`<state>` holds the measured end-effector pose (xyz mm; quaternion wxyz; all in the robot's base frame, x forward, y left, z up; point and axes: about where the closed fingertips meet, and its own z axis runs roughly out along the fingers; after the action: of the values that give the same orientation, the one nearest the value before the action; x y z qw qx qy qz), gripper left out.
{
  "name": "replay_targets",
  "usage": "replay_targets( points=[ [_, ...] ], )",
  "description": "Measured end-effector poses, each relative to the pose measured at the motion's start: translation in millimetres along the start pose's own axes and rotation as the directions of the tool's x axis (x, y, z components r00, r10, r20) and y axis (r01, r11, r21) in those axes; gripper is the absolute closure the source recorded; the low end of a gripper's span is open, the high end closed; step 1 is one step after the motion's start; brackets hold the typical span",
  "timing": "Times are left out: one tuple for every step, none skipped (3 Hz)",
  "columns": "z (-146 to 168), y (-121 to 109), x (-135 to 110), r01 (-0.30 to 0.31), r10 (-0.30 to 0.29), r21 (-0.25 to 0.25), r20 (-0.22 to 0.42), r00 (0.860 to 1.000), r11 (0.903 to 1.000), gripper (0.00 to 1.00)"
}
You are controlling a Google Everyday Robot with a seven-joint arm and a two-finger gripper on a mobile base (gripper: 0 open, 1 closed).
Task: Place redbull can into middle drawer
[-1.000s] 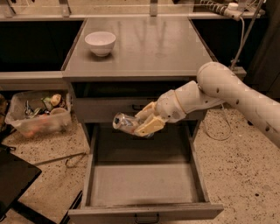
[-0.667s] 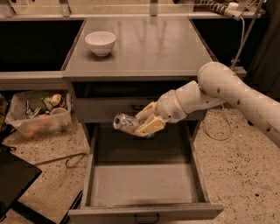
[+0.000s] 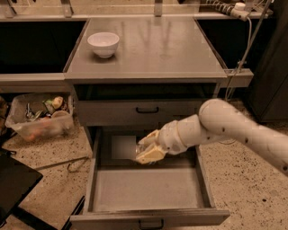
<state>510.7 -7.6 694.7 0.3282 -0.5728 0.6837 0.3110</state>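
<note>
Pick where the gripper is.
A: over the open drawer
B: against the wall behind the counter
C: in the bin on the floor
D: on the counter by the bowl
A: the gripper hangs over the back part of the open drawer, just below the shut drawer front.

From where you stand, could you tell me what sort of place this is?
Probably a lab or workshop: grey metal counter with drawers, power strip behind, clutter bin on the floor. The end effector hangs over the open middle drawer.
</note>
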Motion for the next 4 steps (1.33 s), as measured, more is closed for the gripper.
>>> replay_targets(
  points=[
    [60.0,17.7,46.1,-0.071,0.071,0.005,0.028,0.997,0.9975,1.00],
    [132.3,-28.1,87.3,-0.107,0.094,0.103,0.122,0.988,0.9890,1.00],
    [155.5,-78.1,104.6,-0.142,0.097,0.243,0.189,0.977,0.9596,1.00],
    [155.6,-78.1,104.7,-0.142,0.097,0.243,0.189,0.977,0.9596,1.00]
  ],
)
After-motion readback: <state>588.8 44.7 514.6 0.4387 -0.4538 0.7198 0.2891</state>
